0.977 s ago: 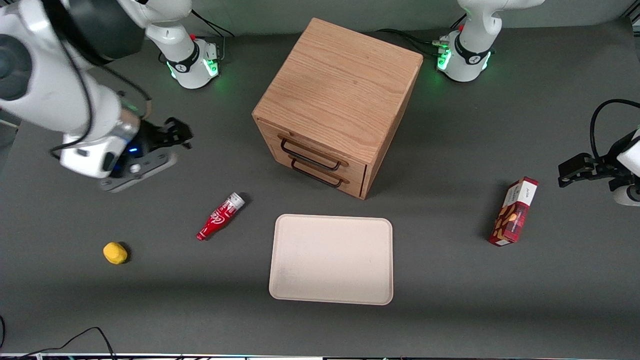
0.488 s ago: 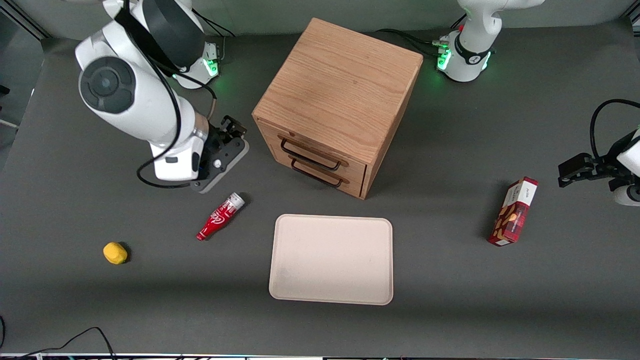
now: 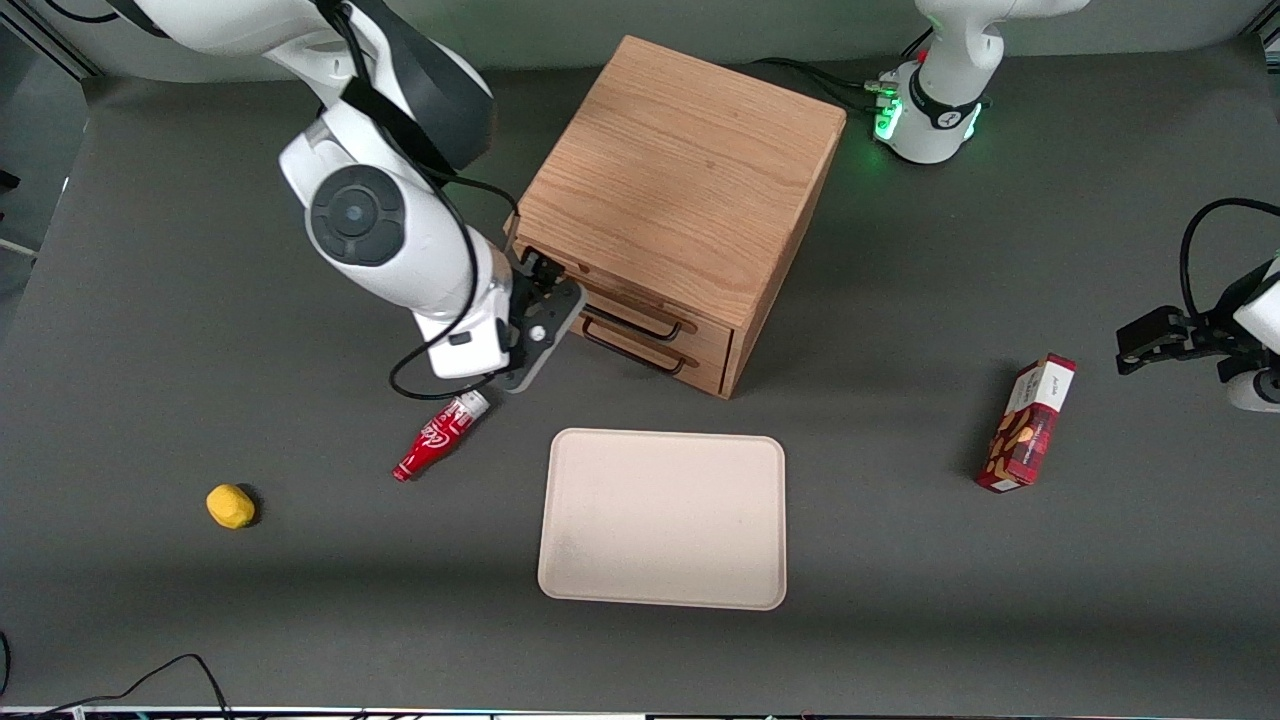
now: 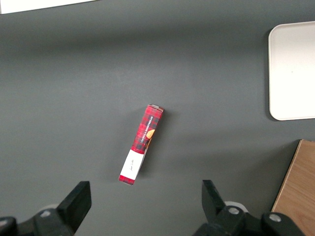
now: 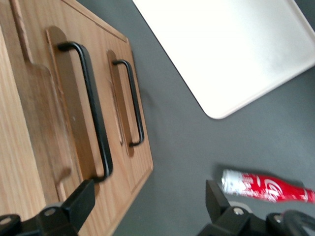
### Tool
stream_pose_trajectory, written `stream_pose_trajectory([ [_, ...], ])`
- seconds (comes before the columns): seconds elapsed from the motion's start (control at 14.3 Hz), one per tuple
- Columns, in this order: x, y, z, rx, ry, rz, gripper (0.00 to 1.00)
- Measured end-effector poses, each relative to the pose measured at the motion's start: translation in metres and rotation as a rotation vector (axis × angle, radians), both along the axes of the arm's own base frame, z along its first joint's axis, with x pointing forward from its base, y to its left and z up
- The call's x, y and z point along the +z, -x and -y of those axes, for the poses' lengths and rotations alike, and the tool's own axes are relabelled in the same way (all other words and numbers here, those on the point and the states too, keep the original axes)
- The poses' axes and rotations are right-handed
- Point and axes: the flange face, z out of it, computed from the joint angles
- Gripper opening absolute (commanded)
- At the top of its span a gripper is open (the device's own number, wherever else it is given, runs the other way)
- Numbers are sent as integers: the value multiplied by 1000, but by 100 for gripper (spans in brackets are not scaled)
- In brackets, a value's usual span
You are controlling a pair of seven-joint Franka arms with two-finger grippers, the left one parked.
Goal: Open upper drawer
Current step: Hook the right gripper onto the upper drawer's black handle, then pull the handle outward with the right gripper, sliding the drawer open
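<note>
Upper drawer (image 3: 640, 300): plain light oak front, thin black wire handle (image 5: 93, 113), sits shut and flush in the cabinet (image 3: 690, 170). Directly above the matching lower drawer (image 3: 655, 345). Tool (image 3: 540, 285) spread wide, at handle's end.

The front camera sits high up and looks down on the whole bench (image 3: 200, 620), so the wooden cabinet (image 3: 680, 180), the tray (image 3: 662, 520), the red bottle (image 3: 438, 440) and the snack box (image 3: 1028, 423) all show small. The right wrist camera rides just above the gripper (image 5: 150, 209) with its jaws spread wide, and looks very close at the upper drawer (image 5: 74, 108) front, with the tray (image 5: 231, 44) and the bottle (image 5: 268, 187) past it. The left wrist camera looks straight down from higher up at the snack box (image 4: 141, 144), a tray corner (image 4: 293, 69) and a cabinet edge (image 4: 298, 196).
</note>
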Motion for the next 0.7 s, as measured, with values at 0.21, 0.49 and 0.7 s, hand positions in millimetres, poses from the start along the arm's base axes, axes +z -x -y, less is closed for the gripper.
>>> stream_pose_trajectory([
  [0.21, -21, -1, -20, 15, -28, 4, 100],
  [0.49, -42, 1, -39, 31, -54, 6, 100],
  [0.7, -60, 3, -50, 35, -72, 18, 100],
])
